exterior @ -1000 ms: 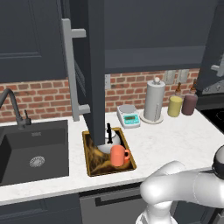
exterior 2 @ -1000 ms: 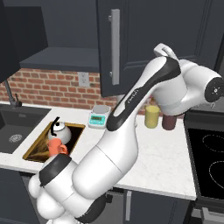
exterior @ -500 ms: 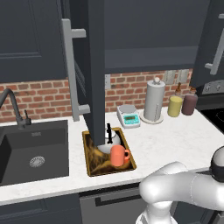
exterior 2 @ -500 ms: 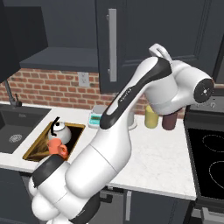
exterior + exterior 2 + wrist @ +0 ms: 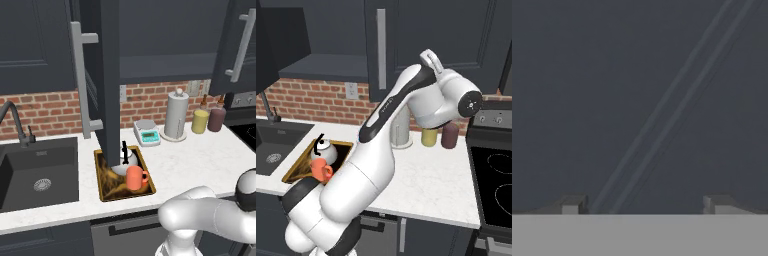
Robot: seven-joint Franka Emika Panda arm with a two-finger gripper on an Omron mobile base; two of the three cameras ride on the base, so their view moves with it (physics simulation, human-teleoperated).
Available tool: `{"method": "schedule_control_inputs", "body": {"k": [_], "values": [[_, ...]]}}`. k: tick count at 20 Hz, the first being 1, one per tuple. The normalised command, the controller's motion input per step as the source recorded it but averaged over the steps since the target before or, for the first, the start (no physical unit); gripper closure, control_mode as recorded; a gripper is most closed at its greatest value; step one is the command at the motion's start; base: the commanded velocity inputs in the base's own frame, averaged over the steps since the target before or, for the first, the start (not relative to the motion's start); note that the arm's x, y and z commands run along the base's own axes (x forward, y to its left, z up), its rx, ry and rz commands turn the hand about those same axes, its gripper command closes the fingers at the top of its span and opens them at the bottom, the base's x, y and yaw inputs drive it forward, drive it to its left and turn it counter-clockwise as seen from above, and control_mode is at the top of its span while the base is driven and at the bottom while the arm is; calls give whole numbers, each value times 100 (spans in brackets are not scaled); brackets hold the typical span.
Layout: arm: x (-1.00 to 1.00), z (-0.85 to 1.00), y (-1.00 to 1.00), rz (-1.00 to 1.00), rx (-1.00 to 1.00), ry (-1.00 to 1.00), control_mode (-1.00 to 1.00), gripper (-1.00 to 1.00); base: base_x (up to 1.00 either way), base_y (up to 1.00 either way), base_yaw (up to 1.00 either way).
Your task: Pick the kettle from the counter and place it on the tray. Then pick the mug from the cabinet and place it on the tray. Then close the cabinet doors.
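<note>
Your kettle [image 5: 127, 159] and your mug [image 5: 135, 177] both sit on the tray [image 5: 108, 188], with the mug just in front of the kettle. What you have left, going by that, is the cabinet doors. The left door [image 5: 106, 75] sticks out over the tray, and the right door [image 5: 239, 45] hangs out above the jars.

A door is hard and stiff. It will not bend or break, but it only swings on its hinge. Its flat face is smooth, so push it flat and slow, or hook the long grey bar handle [image 5: 82, 85].

In the hand view, your gripper [image 5: 643, 204] has its jaws spread wide with nothing between them. They look right at a dark flat panel with a slanted groove, likely a door.

The counter [image 5: 200, 165] is white stone. It also carries a paper-towel roll [image 5: 176, 114], a small scale [image 5: 147, 132], and a yellow jar [image 5: 200, 120]. The sink [image 5: 35, 172] is to the left. Swing the left door with care, so you don't knock the kettle's thin handle.
</note>
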Motion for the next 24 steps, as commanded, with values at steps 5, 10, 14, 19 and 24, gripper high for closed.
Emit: {"method": "schedule_control_inputs", "body": {"k": [5, 10, 14, 19, 24], "values": [[69, -13, 48, -2, 8, 0, -100, -100, 0, 0, 0], [72, -20, 50, -1, 7, 0, -100, -100, 0, 0, 0], [66, -15, 41, -2, 7, 0, -100, -100, 0, 0, 0], [70, -22, 44, -5, 3, 0, -100, -100, 0, 0, 0], [69, -18, 42, -9, 0, 0, -100, -100, 0, 0, 0]]}}
